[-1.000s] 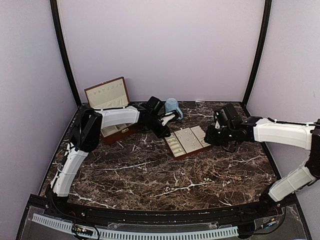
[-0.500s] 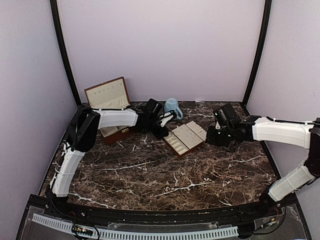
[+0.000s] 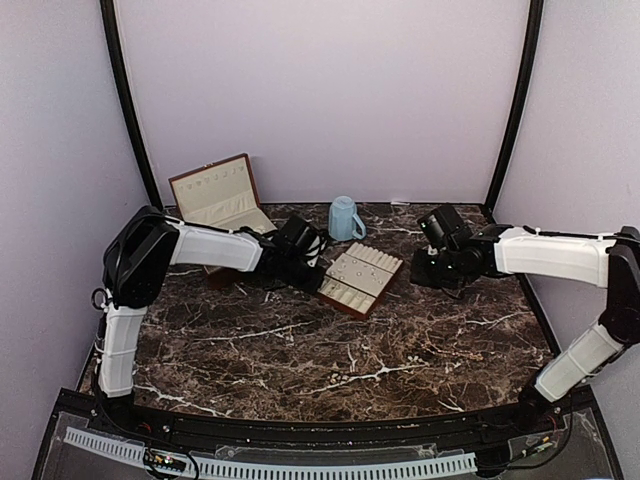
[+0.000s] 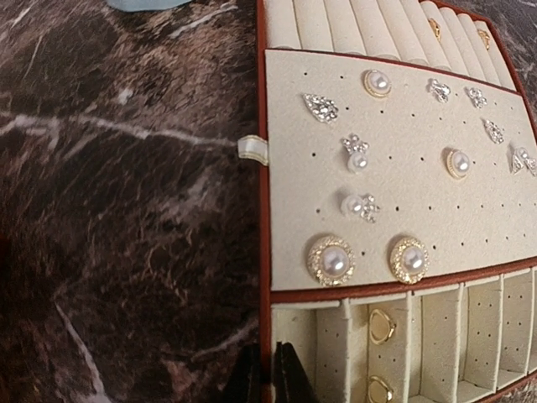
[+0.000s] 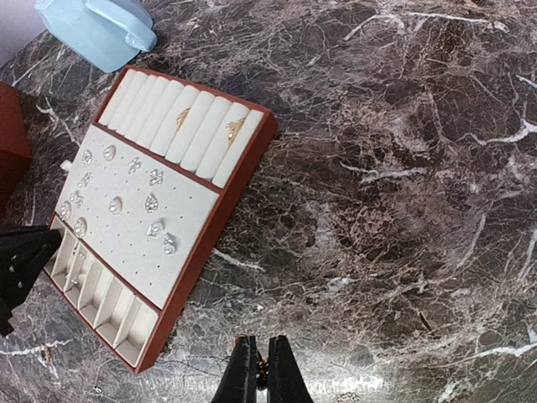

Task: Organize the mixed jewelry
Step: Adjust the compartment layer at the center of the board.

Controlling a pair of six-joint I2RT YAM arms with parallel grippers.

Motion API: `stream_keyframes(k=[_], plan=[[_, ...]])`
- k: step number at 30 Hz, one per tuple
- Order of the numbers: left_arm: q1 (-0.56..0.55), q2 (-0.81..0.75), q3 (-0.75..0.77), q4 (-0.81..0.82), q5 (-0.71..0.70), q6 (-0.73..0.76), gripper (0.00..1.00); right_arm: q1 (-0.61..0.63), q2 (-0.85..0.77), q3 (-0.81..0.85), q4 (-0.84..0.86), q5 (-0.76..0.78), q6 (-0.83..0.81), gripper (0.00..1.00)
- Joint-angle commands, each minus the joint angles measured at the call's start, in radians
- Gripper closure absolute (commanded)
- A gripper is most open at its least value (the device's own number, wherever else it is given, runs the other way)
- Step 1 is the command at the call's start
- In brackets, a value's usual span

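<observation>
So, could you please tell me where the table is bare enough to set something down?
The wide near stretch of the table, between the tray and the near edge, has a few small pieces of jewelry on it but is otherwise bare, as is the marble right of the tray. Crowded: the far left, where box, left gripper, mug and tray cluster.

Soft, even light falls from above, and the top view is rather dim and soft. Only weak shadows lie on the dark tabletop. The black posts bend a little toward the edges. In the left wrist view the cream tray is sharp and its pearls shine, but the stone at the left is blurred. In the right wrist view a white glare lies on the stone beside the right end effector, and the blue mug looks pale.
</observation>
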Motion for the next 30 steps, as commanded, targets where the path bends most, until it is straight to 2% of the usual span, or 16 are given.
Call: stream_keyframes(k=[1,8,15,18,25,30], plan=[[-0.033,-0.082,-0.091,-0.024,-0.084,-0.236,1.0,0.016,0.023,0.037,-0.005,0.042,-0.008,1.0],[-0.096,-0.095,-0.143,-0.005,-0.226,-0.389,1.0,0.035,0.041,0.047,0.015,0.037,-0.008,1.0],[-0.118,-0.103,-0.133,-0.024,-0.316,-0.434,0.99,0.049,0.033,0.032,0.022,0.043,0.001,1.0],[-0.122,-0.103,-0.131,-0.025,-0.304,-0.436,0.93,0.053,0.035,0.032,0.028,0.054,0.002,1.0],[-0.131,-0.108,-0.13,-0.029,-0.263,-0.44,0.68,0.076,0.069,0.083,0.002,0.095,-0.02,1.0],[-0.138,-0.152,-0.161,-0.017,-0.261,-0.444,0.61,0.076,0.111,0.135,-0.024,0.109,-0.048,1.0]])
